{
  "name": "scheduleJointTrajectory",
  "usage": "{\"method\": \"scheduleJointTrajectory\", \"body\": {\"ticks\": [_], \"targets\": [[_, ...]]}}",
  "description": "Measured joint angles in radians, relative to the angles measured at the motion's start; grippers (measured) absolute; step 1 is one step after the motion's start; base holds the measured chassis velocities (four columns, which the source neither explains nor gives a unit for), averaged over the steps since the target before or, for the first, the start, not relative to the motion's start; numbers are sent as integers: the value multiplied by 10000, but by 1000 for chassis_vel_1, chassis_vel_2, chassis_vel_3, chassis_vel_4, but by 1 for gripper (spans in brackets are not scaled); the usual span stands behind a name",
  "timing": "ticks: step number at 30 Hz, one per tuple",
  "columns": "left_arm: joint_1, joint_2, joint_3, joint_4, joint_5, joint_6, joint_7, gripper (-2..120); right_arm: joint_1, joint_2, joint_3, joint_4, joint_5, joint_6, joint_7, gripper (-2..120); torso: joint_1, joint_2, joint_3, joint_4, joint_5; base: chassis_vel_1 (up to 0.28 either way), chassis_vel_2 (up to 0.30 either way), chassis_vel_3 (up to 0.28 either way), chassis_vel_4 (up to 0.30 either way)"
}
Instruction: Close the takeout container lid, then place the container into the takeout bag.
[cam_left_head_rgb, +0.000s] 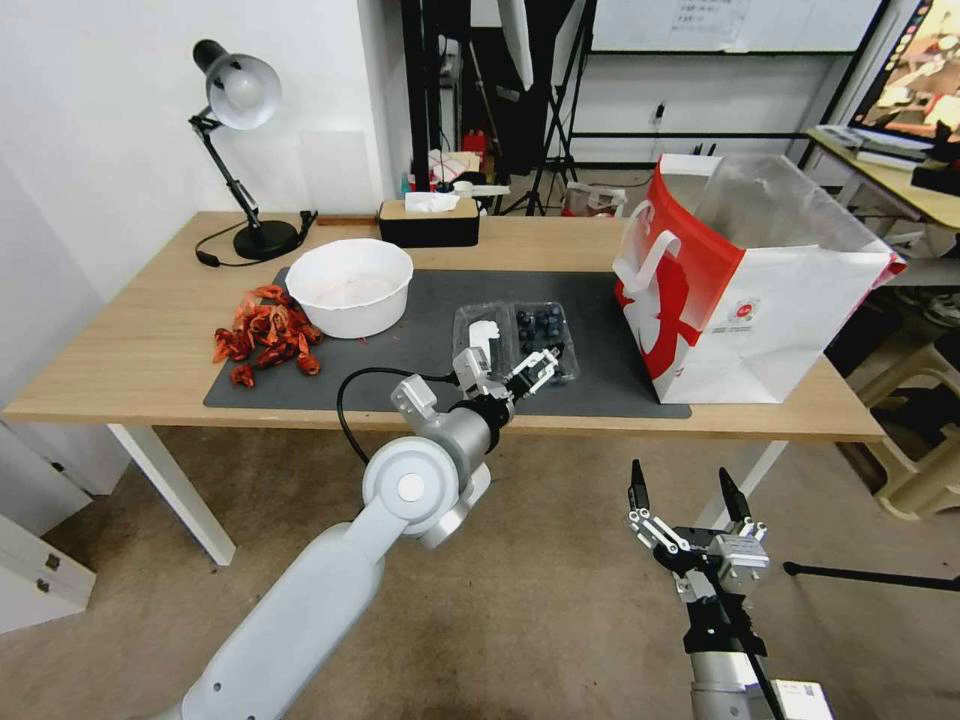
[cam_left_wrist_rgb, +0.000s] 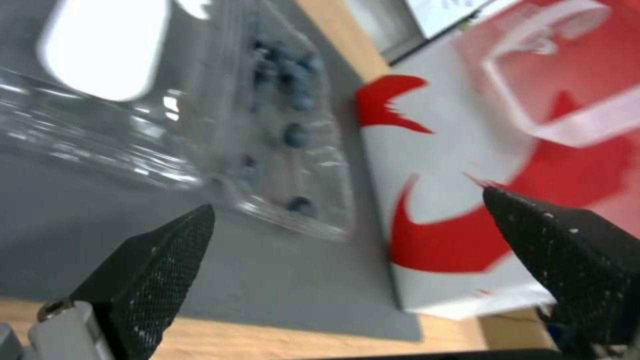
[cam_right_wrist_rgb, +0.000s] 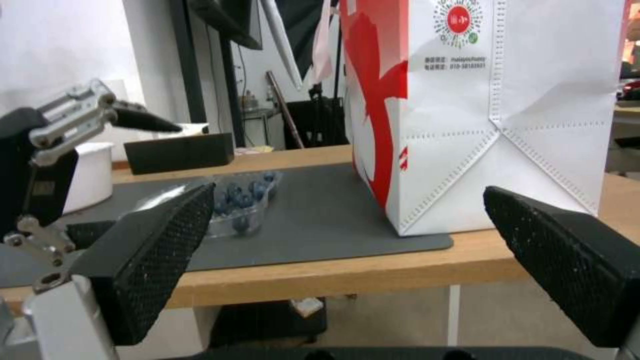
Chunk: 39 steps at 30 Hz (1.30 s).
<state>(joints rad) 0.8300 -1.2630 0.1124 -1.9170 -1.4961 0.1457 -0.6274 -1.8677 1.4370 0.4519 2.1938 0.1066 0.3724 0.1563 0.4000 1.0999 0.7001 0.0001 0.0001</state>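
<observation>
While jaws gape, takeout container (cam_left_head_rgb: 517, 343) lies just beyond.

White bowl (cam_left_head_rgb: 350, 286), red scraps (cam_left_head_rgb: 265, 335), lamp (cam_left_head_rgb: 238, 140)

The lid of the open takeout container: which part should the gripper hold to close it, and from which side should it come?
Probably the lid's free long edge, farthest from the berry half. It lies open and flat on the mat, hinged along the middle, so the open left gripper should approach from the white bowl's side.
</observation>
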Motion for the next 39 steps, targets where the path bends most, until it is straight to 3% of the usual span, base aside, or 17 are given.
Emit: {"method": "scheduleJointTrajectory", "body": {"ticks": [17,29,39], "targets": [[-313,-325,-18,529,321,415,-1113,100,358,-382,-28,-56,365,-366,111,100,0,1,0,-1,0,0,0,0,0],[-398,-477,-54,729,291,298,-1220,100,354,-358,-73,-166,363,-313,117,100,-1,3,-3,-3,-1,0,0,0,0],[-232,-463,-212,673,261,-291,-912,100,351,-305,-114,-318,225,-227,100,100,0,1,0,1,0,0,0,0,0]]}}
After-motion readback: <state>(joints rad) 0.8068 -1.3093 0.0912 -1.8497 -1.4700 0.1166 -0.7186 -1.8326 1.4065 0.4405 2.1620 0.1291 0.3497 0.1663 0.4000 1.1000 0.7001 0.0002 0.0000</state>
